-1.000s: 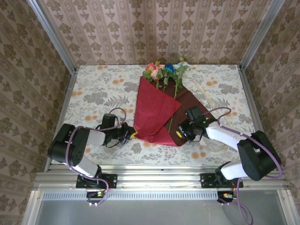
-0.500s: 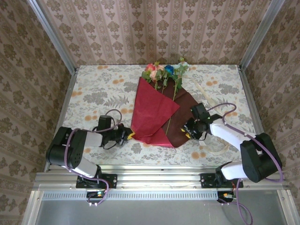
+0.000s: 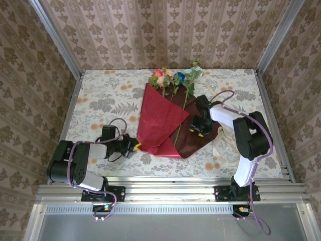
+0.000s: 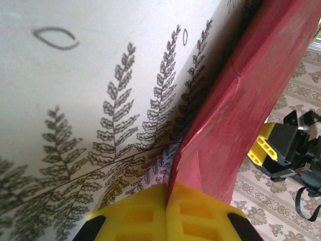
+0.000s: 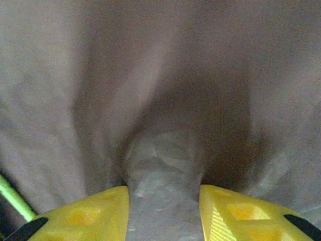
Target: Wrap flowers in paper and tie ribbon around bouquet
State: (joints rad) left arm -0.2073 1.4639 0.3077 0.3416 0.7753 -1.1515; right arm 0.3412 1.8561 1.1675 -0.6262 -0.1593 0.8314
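The paper (image 3: 163,118) lies mid-table, its crimson flap folded over the maroon face (image 3: 200,140). The flowers (image 3: 173,78) stick out at its far end, with stems running under the flap. My left gripper (image 3: 134,146) is shut on the paper's near left corner; in the left wrist view the yellow fingertips (image 4: 198,213) pinch the red edge (image 4: 235,120). My right gripper (image 3: 200,128) rests on the maroon face, open, its fingers (image 5: 85,213) either side of a raised fold of paper (image 5: 163,165). A green stem (image 5: 12,198) shows at the left. The cream ribbon (image 3: 224,150) lies to the paper's right.
A floral tablecloth (image 3: 100,100) covers the table, with patterned walls on three sides. A metal rail (image 3: 165,191) runs along the near edge. The right arm (image 3: 248,135) arches over the ribbon on the right side.
My right gripper let go of the paper's near right edge, opened and moved farther back onto the maroon face. My left gripper drew the red corner slightly left.
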